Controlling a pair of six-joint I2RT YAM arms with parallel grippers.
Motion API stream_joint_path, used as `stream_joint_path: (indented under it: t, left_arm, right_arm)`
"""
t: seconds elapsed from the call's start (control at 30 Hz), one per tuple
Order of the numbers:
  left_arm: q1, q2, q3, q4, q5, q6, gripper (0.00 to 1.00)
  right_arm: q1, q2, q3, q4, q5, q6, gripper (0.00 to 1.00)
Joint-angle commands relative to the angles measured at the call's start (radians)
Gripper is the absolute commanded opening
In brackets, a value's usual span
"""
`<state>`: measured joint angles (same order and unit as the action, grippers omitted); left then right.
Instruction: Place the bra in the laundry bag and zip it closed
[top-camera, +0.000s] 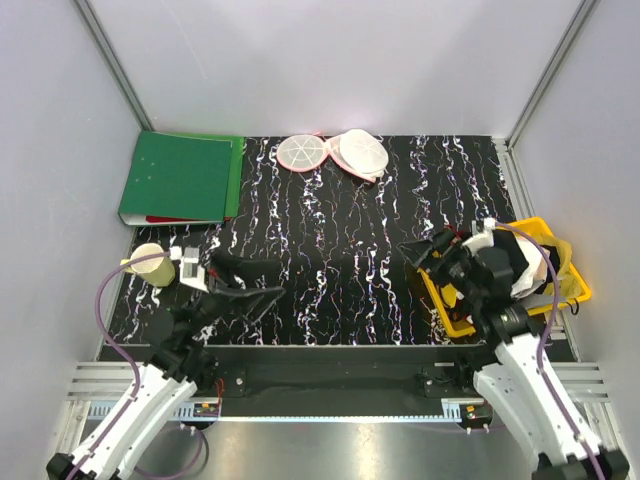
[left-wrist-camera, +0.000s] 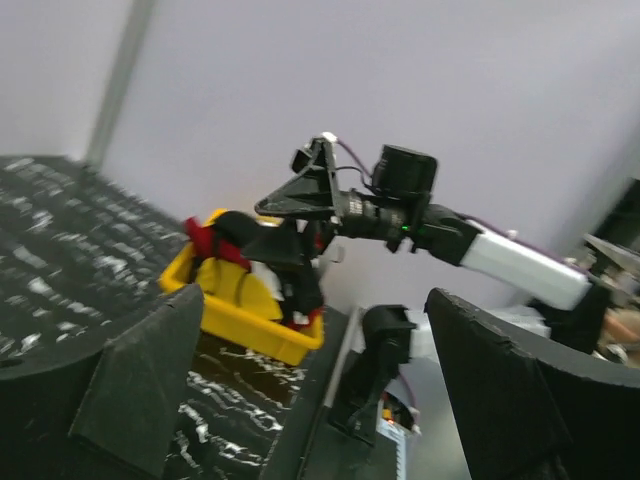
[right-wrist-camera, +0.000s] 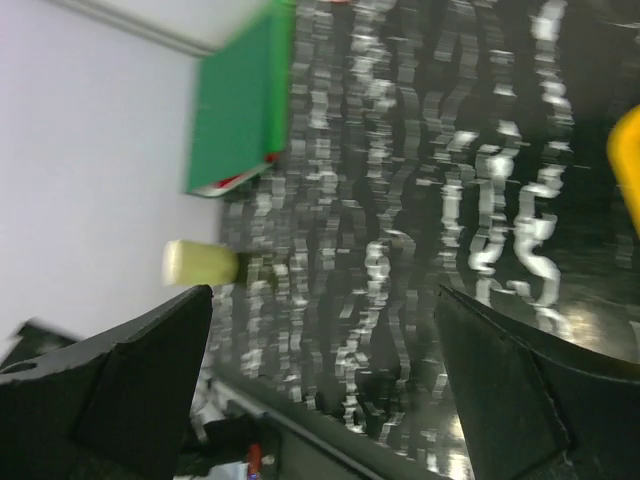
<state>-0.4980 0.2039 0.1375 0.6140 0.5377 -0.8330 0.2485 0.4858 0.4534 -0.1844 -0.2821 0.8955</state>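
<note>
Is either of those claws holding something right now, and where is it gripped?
Nothing is held: the left pincer and the right pincer are both open and empty.

Even, soft overhead light; sharp top view, motion-blurred wrist views, glare along the near metal rail (top-camera: 330, 418).

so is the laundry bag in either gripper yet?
No. The laundry bag lies at the far edge of the table, and the left gripper and right gripper are both open and empty.

Both arms reach forward; left hand (top-camera: 268, 280) and right hand (top-camera: 415, 256) gape wide.
</note>
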Motion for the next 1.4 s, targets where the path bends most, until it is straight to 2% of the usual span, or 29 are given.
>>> stream_joint_path:
  t: [0.0,0.03,0.07,0.1,0.17,0.2,0.33,0.4,0.43,0.5,0.57,0.6,0.8,1.0,1.1,1.13,1.17,1.2,1.23,1.33,1.37]
  left_arm:
    - [0.003,0.049,0.176,-0.406,-0.266,0.123,0.99]
    - [0.004,0.06,0.203,-0.486,-0.4,0.1,0.99]
    - [0.004,0.072,0.233,-0.645,-0.457,0.059,0.99]
    - [0.004,0.089,0.29,-0.713,-0.499,0.052,0.99]
    - [0.006,0.126,0.345,-0.828,-0.535,0.081,0.99]
    - [0.006,0.133,0.355,-0.838,-0.527,0.11,0.99]
    - [0.006,0.15,0.356,-0.826,-0.498,0.188,0.99]
    - [0.006,0.15,0.35,-0.806,-0.486,0.21,0.99]
    - [0.006,0.15,0.349,-0.801,-0.472,0.228,0.99]
    - [0.004,0.157,0.344,-0.797,-0.47,0.247,0.99]
    - [0.006,0.169,0.343,-0.795,-0.476,0.265,0.99]
    - [0.006,0.175,0.341,-0.797,-0.479,0.264,0.99]
    - [0.006,0.215,0.323,-0.766,-0.435,0.152,0.99]
    - [0.006,0.227,0.292,-0.705,-0.404,0.115,0.99]
    - [0.006,0.247,0.309,-0.732,-0.438,0.115,0.99]
    - [0.006,0.262,0.332,-0.758,-0.449,0.118,0.99]
    - [0.006,0.273,0.347,-0.773,-0.461,0.118,0.99]
    - [0.006,0.285,0.361,-0.789,-0.488,0.12,0.99]
    - [0.007,0.313,0.393,-0.815,-0.504,0.123,0.99]
    - [0.007,0.363,0.466,-0.881,-0.579,0.126,0.99]
    - [0.006,0.4,0.488,-0.898,-0.594,0.126,0.99]
  right_arm:
    - [-0.002,0.222,0.149,-0.01,0.168,-0.127,1.0]
    - [-0.003,0.357,0.221,0.002,0.182,-0.183,1.0]
    - [-0.003,0.425,0.26,0.014,0.182,-0.217,1.0]
    - [-0.003,0.562,0.301,0.029,0.173,-0.252,1.0]
    - [0.001,0.698,0.43,0.072,0.187,-0.369,1.0]
    - [0.003,0.821,0.465,0.1,0.219,-0.397,1.0]
    - [0.027,1.088,0.637,0.352,0.265,-0.58,1.0]
    - [0.054,1.25,0.717,0.399,0.276,-0.671,0.99]
    - [0.064,1.308,0.822,0.402,0.302,-0.702,1.0]
    - [0.093,1.471,0.931,0.39,0.325,-0.786,1.0]
    - [0.112,1.566,1.069,0.393,0.349,-0.861,1.0]
    - [0.138,1.652,1.153,0.384,0.404,-0.973,1.0]
    - [0.163,1.933,1.417,0.324,0.601,-1.285,0.98]
    - [0.163,2.076,1.537,0.303,0.667,-1.467,0.94]
    - [0.166,2.085,1.6,0.228,0.676,-1.46,0.7]
    - [0.169,2.075,1.607,0.209,0.682,-1.448,0.38]
    - [0.182,2.03,1.604,0.195,0.695,-1.433,0.19]
    - [0.189,1.998,1.564,0.191,0.683,-1.39,0.12]
    - [0.196,1.96,1.54,0.153,0.66,-1.359,0.0]
    - [0.215,1.79,1.45,0.031,0.516,-1.155,0.0]
    - [0.215,1.699,1.426,-0.002,0.392,-1.024,0.0]
